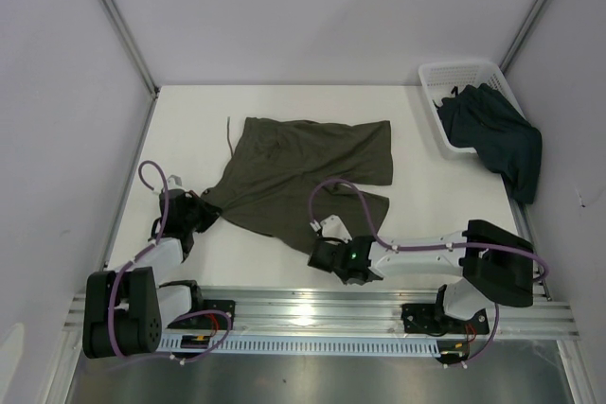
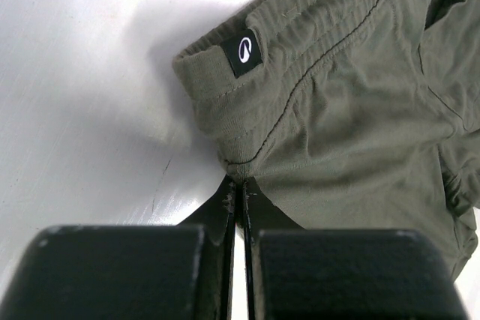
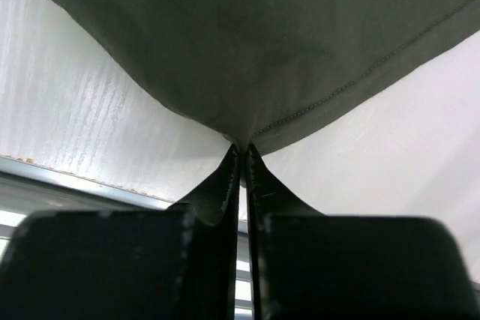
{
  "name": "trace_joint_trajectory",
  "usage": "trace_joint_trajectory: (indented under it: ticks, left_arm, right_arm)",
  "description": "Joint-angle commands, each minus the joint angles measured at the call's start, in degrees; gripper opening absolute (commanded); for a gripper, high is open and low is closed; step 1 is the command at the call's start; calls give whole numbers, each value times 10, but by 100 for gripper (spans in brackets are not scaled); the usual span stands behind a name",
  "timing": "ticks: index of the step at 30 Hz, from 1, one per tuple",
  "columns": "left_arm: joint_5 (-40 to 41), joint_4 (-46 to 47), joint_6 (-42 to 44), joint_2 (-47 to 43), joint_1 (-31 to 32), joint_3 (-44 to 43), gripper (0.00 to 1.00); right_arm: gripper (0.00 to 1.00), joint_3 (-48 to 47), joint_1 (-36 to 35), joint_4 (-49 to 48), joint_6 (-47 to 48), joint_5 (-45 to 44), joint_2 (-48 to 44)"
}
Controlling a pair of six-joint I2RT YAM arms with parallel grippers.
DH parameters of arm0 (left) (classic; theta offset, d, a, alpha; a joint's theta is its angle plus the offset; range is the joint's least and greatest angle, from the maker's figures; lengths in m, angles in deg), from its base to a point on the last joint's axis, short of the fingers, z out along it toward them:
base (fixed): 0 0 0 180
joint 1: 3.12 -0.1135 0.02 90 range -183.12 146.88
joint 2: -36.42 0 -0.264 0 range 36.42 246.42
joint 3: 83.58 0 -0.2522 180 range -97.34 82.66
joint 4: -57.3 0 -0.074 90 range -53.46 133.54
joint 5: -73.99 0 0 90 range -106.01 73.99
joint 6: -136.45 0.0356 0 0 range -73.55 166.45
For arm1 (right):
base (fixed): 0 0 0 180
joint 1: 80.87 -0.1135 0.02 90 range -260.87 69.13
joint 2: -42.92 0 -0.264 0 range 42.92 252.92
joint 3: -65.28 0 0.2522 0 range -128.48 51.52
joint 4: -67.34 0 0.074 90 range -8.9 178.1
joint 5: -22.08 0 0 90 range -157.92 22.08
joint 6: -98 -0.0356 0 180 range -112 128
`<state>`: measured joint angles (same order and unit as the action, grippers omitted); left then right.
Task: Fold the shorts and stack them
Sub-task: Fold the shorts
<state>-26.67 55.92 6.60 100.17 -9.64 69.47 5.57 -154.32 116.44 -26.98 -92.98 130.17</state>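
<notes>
The olive-green shorts (image 1: 303,167) lie spread on the white table, waistband to the left. My left gripper (image 1: 202,207) is shut on the waistband corner, seen close up in the left wrist view (image 2: 238,177) beside a small black label (image 2: 244,52). My right gripper (image 1: 325,251) is shut on the hem of the near leg, pinched at the fingertips in the right wrist view (image 3: 243,144). The dark navy-teal shorts (image 1: 492,134) hang over the near rim of the white mesh basket (image 1: 454,75) at the far right.
A drawstring (image 1: 229,134) trails from the waistband toward the back. The aluminium rail (image 1: 322,314) with both arm bases runs along the near edge. Grey walls and metal posts close in the table on three sides.
</notes>
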Motion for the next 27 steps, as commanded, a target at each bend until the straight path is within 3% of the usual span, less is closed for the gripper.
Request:
trace_joint_trajectory:
  ticks: [1,7,12,16,21,27]
  left_arm:
    - [-6,4,13,0,-1,-19,0]
    - [-7,-60,-24,-35,-1,-44,0]
    - [49,-260,-27,-110,-1,-116,0]
    - [80,-364,-37,-148,-2,-182,0]
    - [54,-413,-65,-128,-1,-218,0]
    - [28,-440,-85,-10,-1,-297,0]
  right_arm:
    - [0,-11,-23,31,-28,-31,11]
    - [0,-25,-89,94,-81,-45,-49]
    - [0,-38,-148,143,-142,-57,-66]
    - [0,-66,-165,183,-168,-79,-76]
    - [0,-121,-149,228,-167,-113,-114]
    - [0,-166,-37,227,-105,-118,-172]
